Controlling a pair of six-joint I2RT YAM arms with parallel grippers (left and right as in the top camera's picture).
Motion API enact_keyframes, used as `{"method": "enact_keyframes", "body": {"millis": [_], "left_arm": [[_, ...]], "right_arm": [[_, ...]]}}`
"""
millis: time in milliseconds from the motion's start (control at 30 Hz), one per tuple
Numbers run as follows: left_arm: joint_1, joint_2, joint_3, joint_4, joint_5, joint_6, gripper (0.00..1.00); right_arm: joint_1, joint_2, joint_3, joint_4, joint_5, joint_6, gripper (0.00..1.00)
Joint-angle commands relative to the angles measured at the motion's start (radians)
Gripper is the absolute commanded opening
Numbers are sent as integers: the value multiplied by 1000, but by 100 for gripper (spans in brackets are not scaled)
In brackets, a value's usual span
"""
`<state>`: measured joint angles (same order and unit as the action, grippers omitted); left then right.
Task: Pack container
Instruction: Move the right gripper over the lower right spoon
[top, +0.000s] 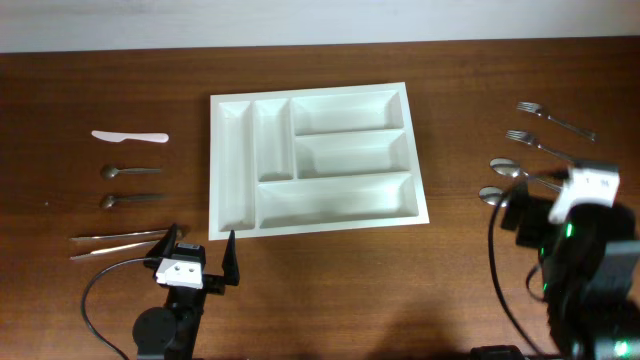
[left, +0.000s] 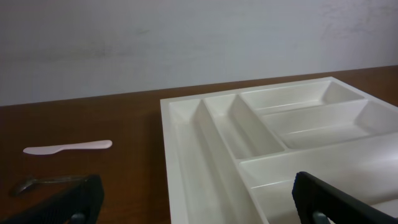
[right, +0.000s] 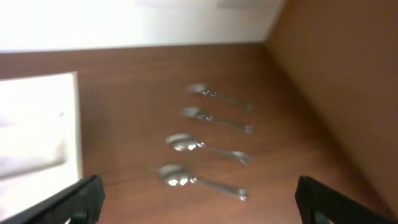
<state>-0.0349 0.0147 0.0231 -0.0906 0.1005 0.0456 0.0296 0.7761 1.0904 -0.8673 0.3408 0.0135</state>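
Nothing is packed yet: the cutlery tray (top: 350, 153) is seen empty at the centre of the tabletop (top: 400, 290). Spoons (top: 112, 172) at left and forks (top: 540, 138) at right are left to be loaded. The left hand (top: 202, 240) and right hand (right: 198, 186) are spread, empty.

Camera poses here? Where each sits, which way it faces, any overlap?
Overhead: fixed above the table, looking straight down on the container; left arm, right arm at the bottom.
Left wrist: low by the container's near-left corner, facing the far wall; left pincer open at bottom.
Right wrist: over the table's right side, tilted down at forks and spoons; right pincer open at bottom.
Shared: overhead and left wrist both show container and white knife.
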Motion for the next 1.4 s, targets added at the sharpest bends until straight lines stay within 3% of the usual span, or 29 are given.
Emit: {"method": "enact_keyframes", "body": {"millis": [0, 100, 200, 367, 433, 500, 700, 900, 1133, 1367], "left_arm": [[5, -8, -4, -3, -4, 8, 99], [5, -8, -4, -3, -4, 8, 99], [5, -9, -4, -3, -3, 8, 99], [5, -8, -4, -3, -4, 8, 99], [5, -8, -4, -3, -4, 8, 99], [5, -9, -4, -3, -4, 8, 99], [5, -9, -4, -3, -3, 8, 99], [5, -8, -4, -3, -3, 8, 99], [5, -9, -4, -3, -3, 8, 99], [5, -8, -4, -3, -4, 8, 99]], "right_arm": [[10, 103, 112, -89, -254, 11, 99], [10, 179, 129, -116, -345, 11, 99], [7, 253, 132, -97, -267, 73, 99], [-66, 364, 171, -191, 20, 593, 99], [-152, 404, 198, -287, 27, 863, 99], [-242, 429, 207, -327, -47, 997, 98], [-447, 473, 206, -308, -375, 1073, 99], [-489, 521, 204, -314, -329, 1033, 99], [-491, 732, 205, -307, -367, 1437, 98], [-530, 932, 205, -305, -454, 1447, 99]]}}
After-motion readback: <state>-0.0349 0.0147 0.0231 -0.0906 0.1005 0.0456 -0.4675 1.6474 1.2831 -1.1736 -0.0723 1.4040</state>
